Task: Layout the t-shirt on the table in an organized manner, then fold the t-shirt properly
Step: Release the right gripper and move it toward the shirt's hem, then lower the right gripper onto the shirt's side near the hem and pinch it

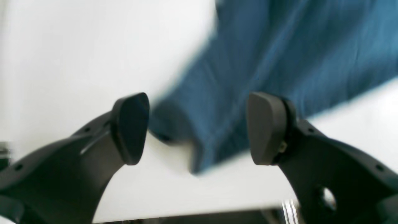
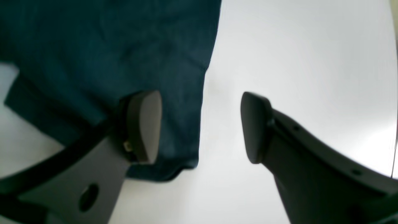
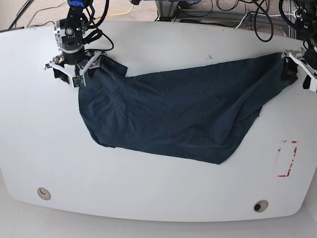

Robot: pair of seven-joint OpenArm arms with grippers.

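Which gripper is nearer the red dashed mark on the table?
Left. The left gripper is at the t-shirt's far corner above the red mark; the right gripper is across the table.

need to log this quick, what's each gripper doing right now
left gripper: open, holding nothing, above the t-shirt corner.
right gripper: open, holding nothing, over the t-shirt edge.

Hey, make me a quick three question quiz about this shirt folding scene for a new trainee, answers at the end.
1. True or false: the t-shirt is already folded into a neat rectangle.
2. The right gripper is: A) open B) shut on the t-shirt.
3. What red mark is on the table?

Key: 1. False, it lies spread out and wrinkled. 2. A, as is the left gripper. 3. A red dashed rectangle, clear of the cloth.
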